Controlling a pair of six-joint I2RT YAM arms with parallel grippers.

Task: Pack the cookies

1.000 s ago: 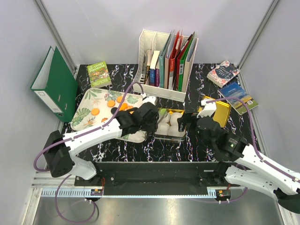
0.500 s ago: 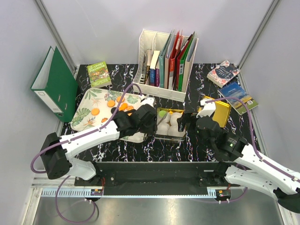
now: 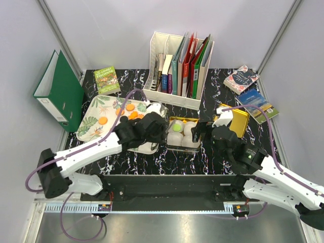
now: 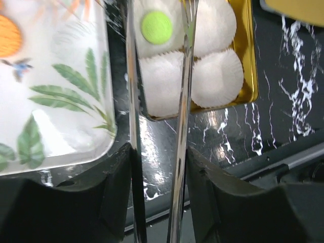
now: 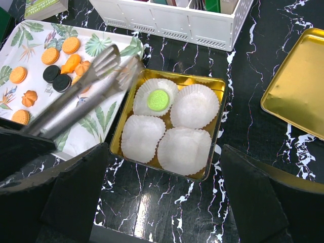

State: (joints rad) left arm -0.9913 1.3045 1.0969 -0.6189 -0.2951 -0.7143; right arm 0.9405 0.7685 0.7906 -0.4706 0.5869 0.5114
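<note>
A green cookie (image 5: 158, 100) lies in the far-left white paper cup of the gold tin (image 5: 217, 126); three other cups hold nothing. Orange cookies (image 5: 50, 55) and two black ones (image 5: 56, 78) lie on the leaf-print tray (image 5: 35, 38) left of the tin. My left gripper (image 4: 159, 157) is shut on metal tongs (image 5: 81, 96), whose parted tips hang over the tray's right edge beside the tin, holding nothing. In the left wrist view the green cookie (image 4: 156, 26) shows between the tong arms (image 4: 183, 101). My right gripper (image 5: 163, 152) stands open, empty, over the tin's right edge.
The tin's gold lid (image 3: 242, 119) lies to the right of the tin. A white file organiser (image 3: 179, 61) stands behind, a green binder (image 3: 61, 91) at the far left. Books lie at the back left (image 3: 106, 80) and back right (image 3: 257, 104).
My left arm has drawn the tongs slightly to the left. Their arms have spread, and the green cookie now lies uncovered in its cup. The right arm has not moved.
</note>
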